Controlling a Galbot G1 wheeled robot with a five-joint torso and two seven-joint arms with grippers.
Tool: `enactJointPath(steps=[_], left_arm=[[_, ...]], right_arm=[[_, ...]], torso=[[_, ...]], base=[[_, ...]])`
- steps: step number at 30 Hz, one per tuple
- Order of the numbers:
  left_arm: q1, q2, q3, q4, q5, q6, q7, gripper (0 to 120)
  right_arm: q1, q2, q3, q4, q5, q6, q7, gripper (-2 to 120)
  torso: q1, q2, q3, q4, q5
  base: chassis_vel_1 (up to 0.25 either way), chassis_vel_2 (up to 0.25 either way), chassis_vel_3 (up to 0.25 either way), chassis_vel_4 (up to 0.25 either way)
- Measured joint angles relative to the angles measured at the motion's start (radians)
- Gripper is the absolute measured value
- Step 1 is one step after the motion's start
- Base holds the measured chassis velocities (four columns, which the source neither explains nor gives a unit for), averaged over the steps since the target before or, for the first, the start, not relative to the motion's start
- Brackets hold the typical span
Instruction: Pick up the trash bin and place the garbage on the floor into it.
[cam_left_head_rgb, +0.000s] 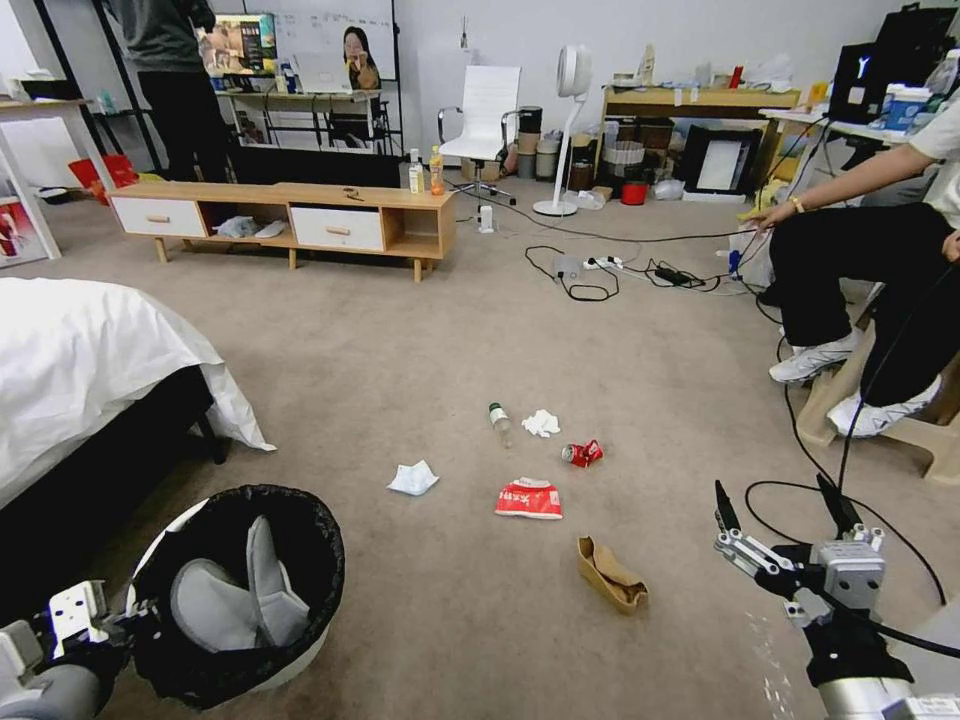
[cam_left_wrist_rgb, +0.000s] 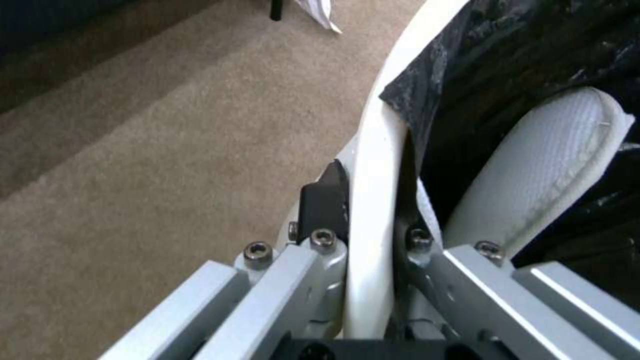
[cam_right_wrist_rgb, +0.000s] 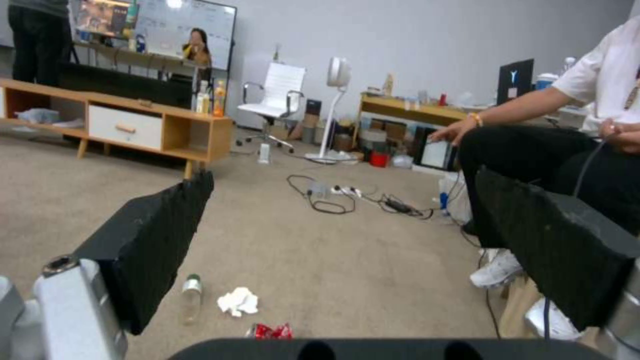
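trash bin (cam_left_head_rgb: 240, 590) rim in left claw (cam_left_wrist_rgb: 370, 210)

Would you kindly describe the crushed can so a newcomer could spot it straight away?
Start at the white bed on the left, then look right across the open carpet to the scatter of litter. The crushed can lies at the right edge of that group, just right of a crumpled tissue. It is the only shiny red metal piece there.
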Motion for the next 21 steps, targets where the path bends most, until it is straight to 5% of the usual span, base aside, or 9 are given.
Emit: enactJointPath(steps=[21], left_arm=[[0.001, -0.010, 0.003, -0.002, 0.008, 0.000, 0.002, 2]], right_arm=[[0.002, -0.005, 0.000, -0.005, -0.004, 0.023, -0.012, 100]], torso=[[0.000, 0.000, 0.000, -0.0001, 0.0000]], base=[[-0.029, 0.032, 0.029, -0.035]])
